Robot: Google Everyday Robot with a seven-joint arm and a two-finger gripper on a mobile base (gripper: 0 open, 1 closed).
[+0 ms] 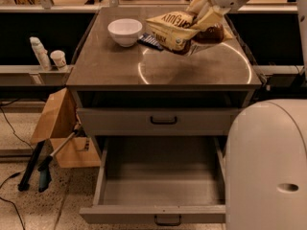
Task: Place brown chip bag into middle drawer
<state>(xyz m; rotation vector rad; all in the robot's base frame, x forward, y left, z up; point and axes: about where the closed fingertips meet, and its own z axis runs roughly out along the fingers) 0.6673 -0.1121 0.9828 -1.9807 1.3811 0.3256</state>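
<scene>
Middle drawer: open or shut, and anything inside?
Open and empty: the middle drawer is pulled out, bare floor showing. The gripper holds the brown chip bag over the tabletop.

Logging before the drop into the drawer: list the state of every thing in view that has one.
brown chip bag: held by the gripper, lifted off the tabletop.
gripper: shut on the brown chip bag, above the tabletop's back right.
middle drawer: pulled open, nothing in it.
upper drawer: shut.
white bowl: upright on the tabletop.
dark blue packet: lying flat beside the bowl.

One claw (205, 14) over the table (110, 66), one brown chip bag (171, 30), one bowl (124, 31), two drawers (120, 121) (160, 195).
</scene>
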